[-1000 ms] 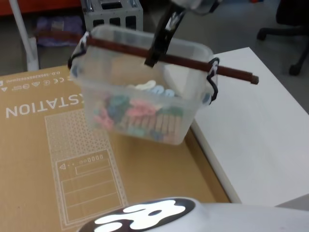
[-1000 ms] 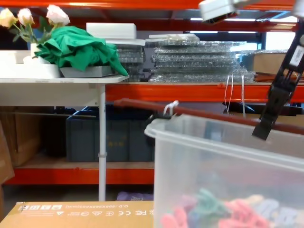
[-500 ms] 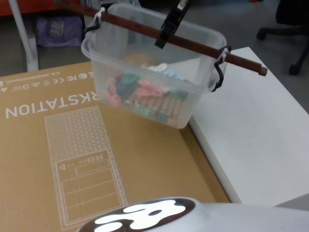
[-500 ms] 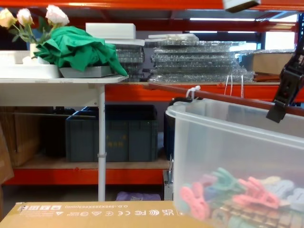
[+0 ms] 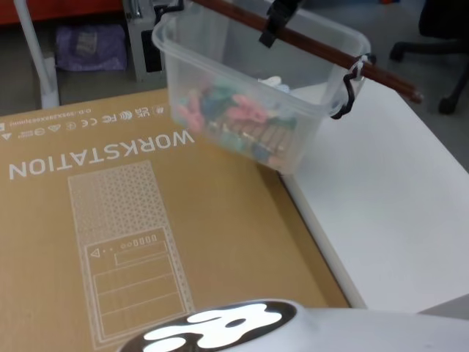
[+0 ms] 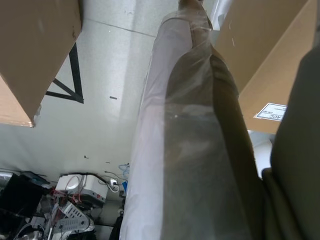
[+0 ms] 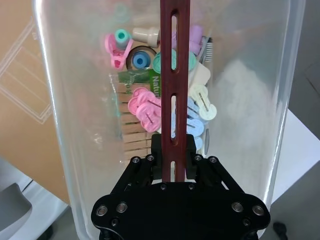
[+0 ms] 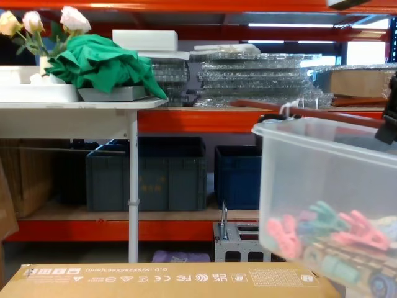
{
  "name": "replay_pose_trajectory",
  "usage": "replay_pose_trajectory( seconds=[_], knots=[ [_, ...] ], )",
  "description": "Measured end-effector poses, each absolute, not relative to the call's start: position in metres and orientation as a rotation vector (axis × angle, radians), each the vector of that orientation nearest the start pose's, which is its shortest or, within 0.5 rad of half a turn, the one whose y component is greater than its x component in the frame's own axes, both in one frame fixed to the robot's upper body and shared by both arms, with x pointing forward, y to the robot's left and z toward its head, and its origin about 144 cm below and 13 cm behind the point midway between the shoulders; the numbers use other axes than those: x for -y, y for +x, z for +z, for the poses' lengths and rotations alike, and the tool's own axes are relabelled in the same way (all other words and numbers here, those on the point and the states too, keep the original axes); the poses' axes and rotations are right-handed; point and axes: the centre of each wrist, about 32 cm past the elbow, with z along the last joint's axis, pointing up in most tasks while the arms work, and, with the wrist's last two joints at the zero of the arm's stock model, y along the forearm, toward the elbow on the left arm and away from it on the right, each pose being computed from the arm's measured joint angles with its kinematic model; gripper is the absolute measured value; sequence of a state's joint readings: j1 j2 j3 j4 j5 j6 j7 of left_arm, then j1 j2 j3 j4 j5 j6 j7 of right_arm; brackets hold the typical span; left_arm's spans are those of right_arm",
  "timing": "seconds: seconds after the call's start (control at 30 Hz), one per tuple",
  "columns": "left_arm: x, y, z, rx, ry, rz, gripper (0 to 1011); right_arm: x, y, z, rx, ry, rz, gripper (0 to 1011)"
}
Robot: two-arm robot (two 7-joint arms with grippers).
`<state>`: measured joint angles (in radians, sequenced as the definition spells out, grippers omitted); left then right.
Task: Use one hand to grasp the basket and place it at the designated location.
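Observation:
The basket point(image 5: 249, 95), a frosted-clear plastic bin holding coloured clothespins and small items, hangs tilted in the air over the seam between the cardboard sheet and the white table. Its reddish-brown bar handle point(image 5: 330, 55) is tied on with white zip ties. My right gripper point(image 5: 277, 18), the hand at work, is shut on the middle of that bar. In the right wrist view the gripper point(image 7: 173, 150) clamps the slotted handle point(image 7: 174, 60) from both sides. In the chest view the basket point(image 8: 329, 205) fills the right side, with the gripper point(image 8: 391, 121) at the edge. My left arm is parked low beside cardboard boxes.
A cardboard sheet point(image 5: 110, 220) printed WORKSTATION covers the left and middle. The white table point(image 5: 381, 205) lies to the right. Behind stand a side table point(image 8: 80, 105) with green cloth, orange shelving, dark blue crates point(image 8: 149, 174) and a small metal frame point(image 8: 239, 239).
The basket has swung right and farther away in my right gripper, from over the cardboard toward the white table's far corner. It sits higher in the head view.

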<state>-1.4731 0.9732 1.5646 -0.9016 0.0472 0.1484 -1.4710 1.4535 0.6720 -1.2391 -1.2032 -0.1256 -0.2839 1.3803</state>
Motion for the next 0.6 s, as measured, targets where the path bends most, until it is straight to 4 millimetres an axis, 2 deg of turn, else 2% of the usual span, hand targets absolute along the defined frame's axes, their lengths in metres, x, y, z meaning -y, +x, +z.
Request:
replay_pose_trajectory(
  seconds=[0.1,0.43,0.6],
  knots=[
    [-0.495,0.617,1.396,-0.163,1.629,0.177,0,0.263,0.642,1.482,0.87,-1.319,0.282,234],
    [-0.495,0.617,1.396,-0.163,1.629,0.177,0,0.305,0.654,1.486,0.718,-1.411,0.151,234],
    [-0.495,0.617,1.396,-0.163,1.629,0.177,0,0.315,0.655,1.487,0.676,-1.437,0.119,234]
  ],
)
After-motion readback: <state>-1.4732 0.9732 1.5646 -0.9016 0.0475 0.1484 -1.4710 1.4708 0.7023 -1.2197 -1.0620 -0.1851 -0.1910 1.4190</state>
